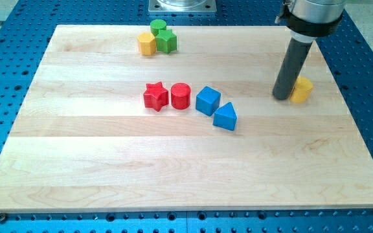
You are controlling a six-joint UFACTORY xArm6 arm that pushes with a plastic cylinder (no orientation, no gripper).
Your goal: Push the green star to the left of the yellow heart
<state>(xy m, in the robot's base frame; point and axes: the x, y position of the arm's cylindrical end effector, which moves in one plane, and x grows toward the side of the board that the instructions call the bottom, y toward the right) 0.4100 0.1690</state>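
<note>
Wooden board (186, 175), pale, lying on a blue perforated table (368, 77); eight small blocks on it, in three groups. Group at the view's top, left of centre: green cylinder (158, 27) furthest up; yellow block (147, 44), roughly hexagonal, below it to the view's left; green star (167, 42) below it to the view's right. The three sit packed together, the star touching or just beside both neighbours. Group at mid-board: red star (155, 96) and red cylinder (180, 96) side by side, just apart; blue cube (208, 101) near them toward the view's right; blue triangle (225, 117) just below and right of the cube, touching it or nearly so. Item at the view's right: yellow heart (302, 89), partly hidden behind the rod, shape hard to confirm. Arm: one dark rod descending from the view's top right, my tip (282, 97) resting at board level against the left side of the yellow heart, touching or just beside it. No pincer fitted; the rod grasps nothing. The green star stands well apart from the tip and the yellow heart, far toward the view's upper left of both.
</note>
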